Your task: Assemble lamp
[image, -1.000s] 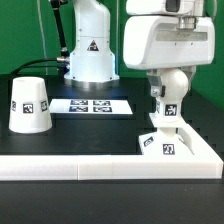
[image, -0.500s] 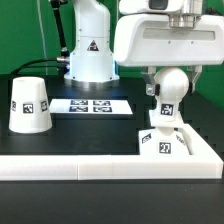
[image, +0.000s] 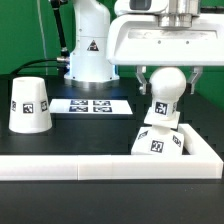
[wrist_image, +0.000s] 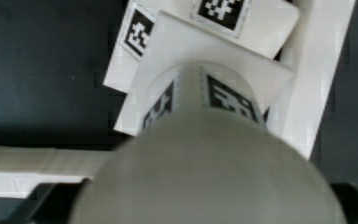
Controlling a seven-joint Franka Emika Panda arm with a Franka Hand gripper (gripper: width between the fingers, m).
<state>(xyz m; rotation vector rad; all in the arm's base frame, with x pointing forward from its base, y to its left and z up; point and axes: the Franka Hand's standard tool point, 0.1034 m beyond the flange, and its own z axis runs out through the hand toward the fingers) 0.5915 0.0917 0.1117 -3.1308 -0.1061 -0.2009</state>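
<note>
My gripper (image: 165, 78) is shut on the round white bulb (image: 165, 86), one finger on each side. The bulb's short tagged stem (image: 160, 109) points down and meets the top of the flat square base (image: 160, 144), which sits a little tilted by the front wall. In the wrist view the bulb (wrist_image: 202, 150) fills most of the picture, with the base (wrist_image: 176, 40) beyond it and dark fingertips (wrist_image: 51, 205) at its sides. The tapered shade (image: 30, 104) stands mouth down at the exterior view's left, far from the gripper.
The marker board (image: 92, 105) lies flat in front of the arm's white pedestal (image: 88, 55). The long white border wall (image: 90, 167) runs along the table's front and turns back at the exterior view's right (image: 205, 150), right next to the base.
The gripper and bulb have turned but barely moved. The base has turned slightly with them.
</note>
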